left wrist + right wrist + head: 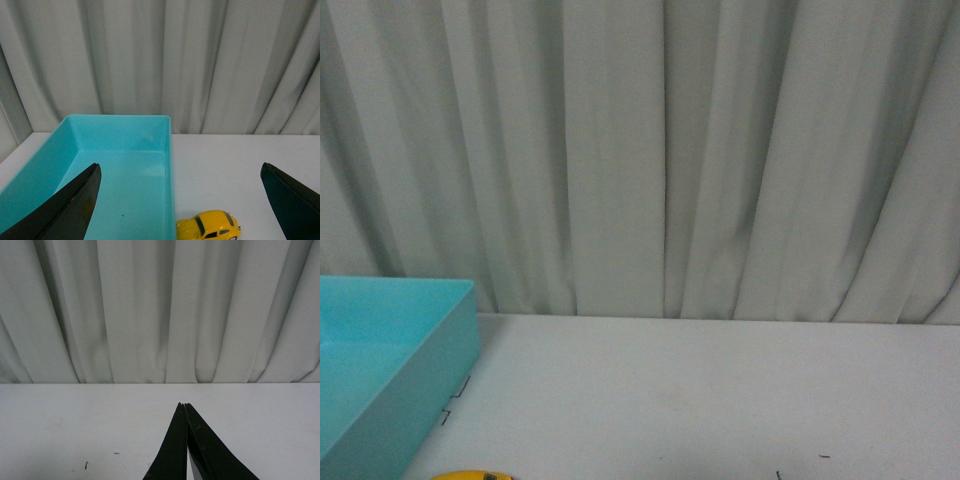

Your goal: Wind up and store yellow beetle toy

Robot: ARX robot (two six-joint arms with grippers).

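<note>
The yellow beetle toy [208,226] sits on the white table right beside the outer wall of a turquoise bin [168,165]; a sliver of its roof [472,476] shows at the bottom edge of the front view. My left gripper [180,172] hangs above it, open wide, one dark finger [65,210] over the bin and the other over the table, touching nothing. My right gripper [184,404] is shut with nothing between its black fingers [172,450], hovering over bare table away from the toy. Neither gripper appears in the front view.
The turquoise bin [455,345] stands at the table's left; what shows of its inside holds nothing. A pale pleated curtain [660,150] hangs behind the table's far edge. Small dark marks [86,465] dot the white tabletop [720,400].
</note>
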